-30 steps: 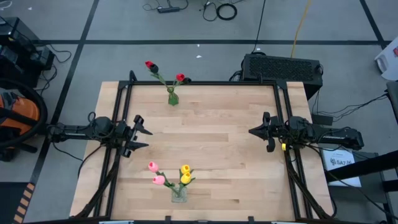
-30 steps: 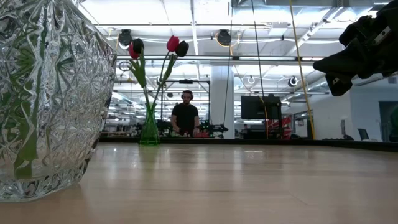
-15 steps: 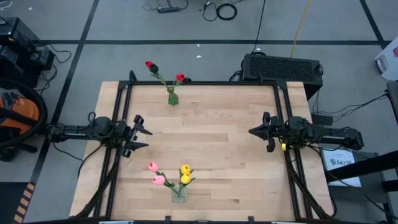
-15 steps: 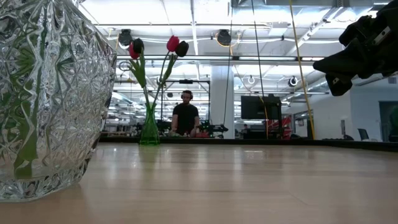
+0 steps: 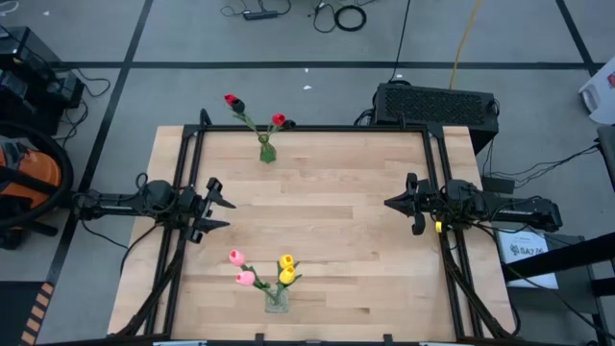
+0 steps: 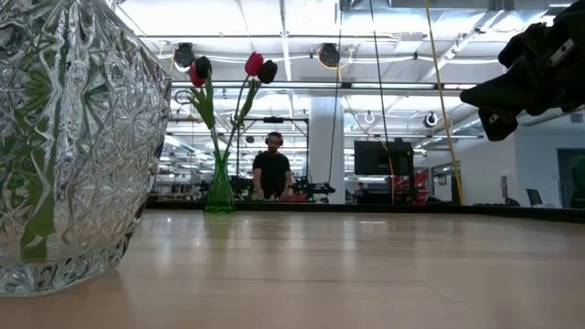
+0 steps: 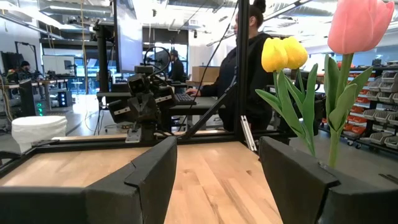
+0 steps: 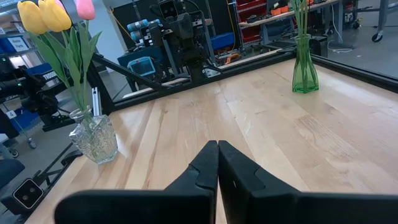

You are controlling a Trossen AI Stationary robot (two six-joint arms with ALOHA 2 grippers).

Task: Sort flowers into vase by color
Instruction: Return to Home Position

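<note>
A slim green vase [image 5: 266, 151] stands at the table's far edge with red flowers [image 5: 278, 120] and dark ones [image 6: 203, 66] in it. A clear cut-glass vase [image 5: 277, 300] stands near the front edge and holds pink flowers [image 5: 236, 258] and yellow ones [image 5: 285, 261]; all the stems stick into the vases. My left gripper [image 5: 229, 213] hovers open at the table's left side, nothing between its fingers [image 7: 149, 177]. My right gripper [image 5: 387, 203] hovers shut at the right side, empty [image 8: 217, 149].
Black frame rails run along the table's edges [image 5: 307, 128]. The bare wooden top [image 5: 317, 221] lies between the two arms. A person [image 6: 272, 169] stands in the room behind the far edge. A black box [image 5: 437, 104] sits beyond the far right corner.
</note>
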